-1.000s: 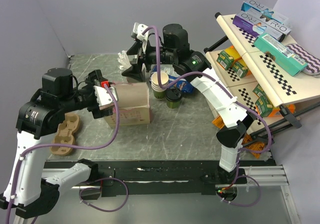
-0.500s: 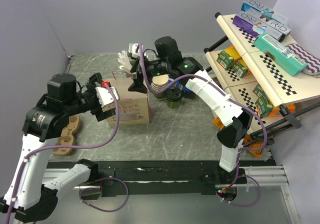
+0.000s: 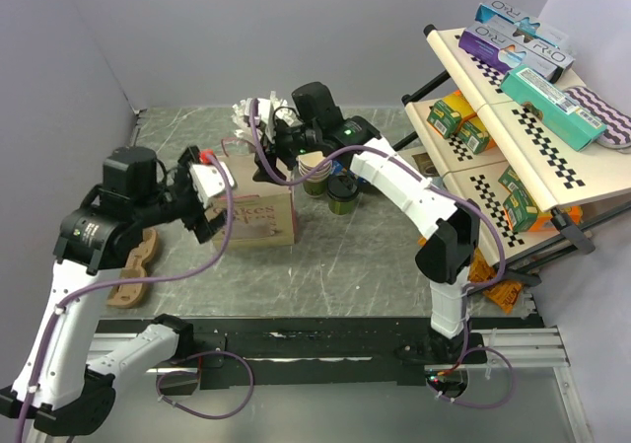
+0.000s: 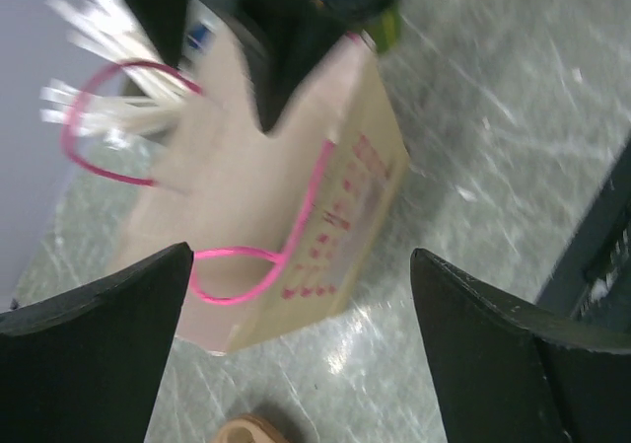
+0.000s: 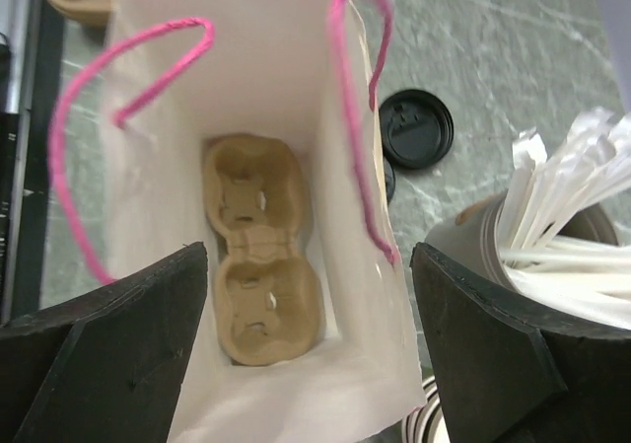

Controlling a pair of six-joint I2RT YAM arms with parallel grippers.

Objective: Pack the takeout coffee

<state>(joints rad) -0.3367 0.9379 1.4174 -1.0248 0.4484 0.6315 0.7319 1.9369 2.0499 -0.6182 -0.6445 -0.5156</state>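
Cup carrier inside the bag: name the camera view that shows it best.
Right wrist: it looks straight down into the open bag and shows the whole cup carrier on the bottom, both wells empty. Top external shows only the bag's outside and inner back wall, with the right claw above its mouth; left wrist shows only the bag's printed side and an inner wall.

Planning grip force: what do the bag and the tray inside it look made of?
The bag looks like thin matte paper, dull folded walls, with pink cord handles. The cup tray inside looks like molded pulp fibre: tan, dull, rough-edged. Both probably crush easily.
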